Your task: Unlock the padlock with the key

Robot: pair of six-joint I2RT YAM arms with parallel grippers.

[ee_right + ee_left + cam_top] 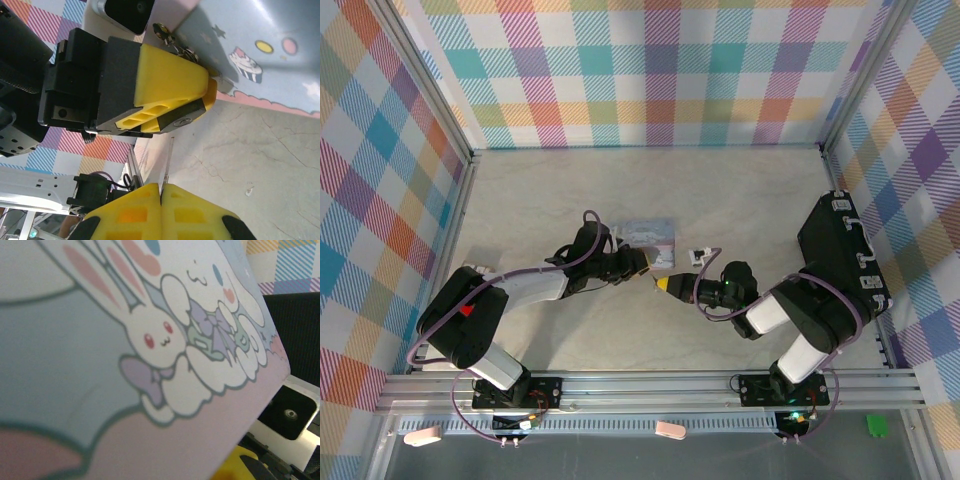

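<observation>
My right gripper (161,186) is shut on the key (169,160), a thin dark blade seen edge-on and pointing up from the yellow pads. In the top view the right gripper (665,286) is just below and right of my left gripper (652,264). The left gripper (206,94) has its yellow fingers closed together, pressed against the pastel tin (260,40). Small silvery loops (164,31) stick out behind those fingers. The padlock's dark body is hidden between them. Close up in the left wrist view are the tin's cartoon lid (150,340) and one yellow finger (235,465).
The tin (648,232) lies mid-table. My right arm's white and black wrist camera is just right of it. A large black case (840,250) stands at the right. Plaid walls close in the left, back and right sides.
</observation>
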